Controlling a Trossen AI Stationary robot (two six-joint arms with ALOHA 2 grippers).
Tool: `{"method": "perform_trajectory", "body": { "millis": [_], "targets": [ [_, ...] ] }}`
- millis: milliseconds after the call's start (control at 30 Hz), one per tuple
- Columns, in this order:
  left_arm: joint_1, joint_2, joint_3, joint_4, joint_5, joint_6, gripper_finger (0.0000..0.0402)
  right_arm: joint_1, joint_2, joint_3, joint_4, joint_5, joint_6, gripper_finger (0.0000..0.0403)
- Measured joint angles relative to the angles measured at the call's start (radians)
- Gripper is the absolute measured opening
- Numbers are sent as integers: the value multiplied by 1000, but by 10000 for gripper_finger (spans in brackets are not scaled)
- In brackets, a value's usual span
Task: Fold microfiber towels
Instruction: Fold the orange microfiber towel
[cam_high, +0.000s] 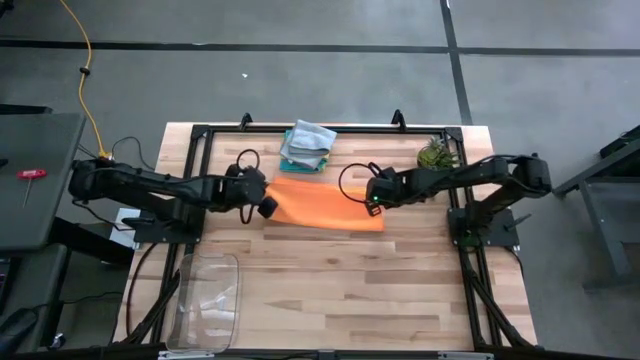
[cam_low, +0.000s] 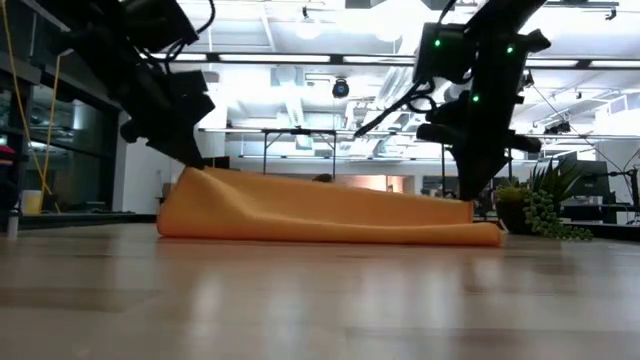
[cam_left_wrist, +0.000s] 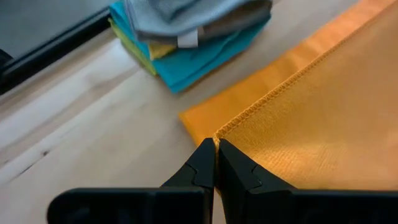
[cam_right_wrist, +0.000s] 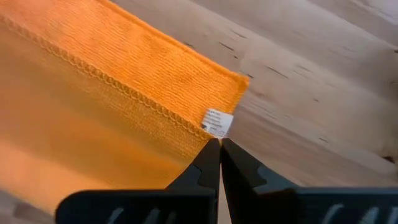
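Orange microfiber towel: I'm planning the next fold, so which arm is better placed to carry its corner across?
Neither clearly: left end effector and right end effector each pinch a corner of the orange microfiber towel.

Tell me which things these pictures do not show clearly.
- Stack of folded towels: in the left wrist view the picture's edge cuts it; the low view hides it behind the orange towel.
- Left hand and right hand: how much cloth they pinch is hidden.

Orange towel (cam_high: 325, 205) (white tag (cam_right_wrist: 217, 122)) beside teal-grey-yellow stack (cam_high: 306, 148).
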Motion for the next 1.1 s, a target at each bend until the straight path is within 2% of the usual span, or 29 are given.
{"method": "perform_trajectory", "body": {
  "millis": [100,333,467,800,1100],
  "targets": [
    [0,62,0,14,4,-4,0,0,10,0,22,-3,4,0],
    [0,187,0,172,-42,11,0,-5,10,0,10,16,69,0],
    [0,229,0,190,-45,23,0,-7,10,0,6,46,106,0],
    [0,242,0,192,-112,19,1,-27,10,0,8,57,134,0],
    [0,242,0,188,-127,19,13,-29,10,0,16,80,161,0]
  ]
}}
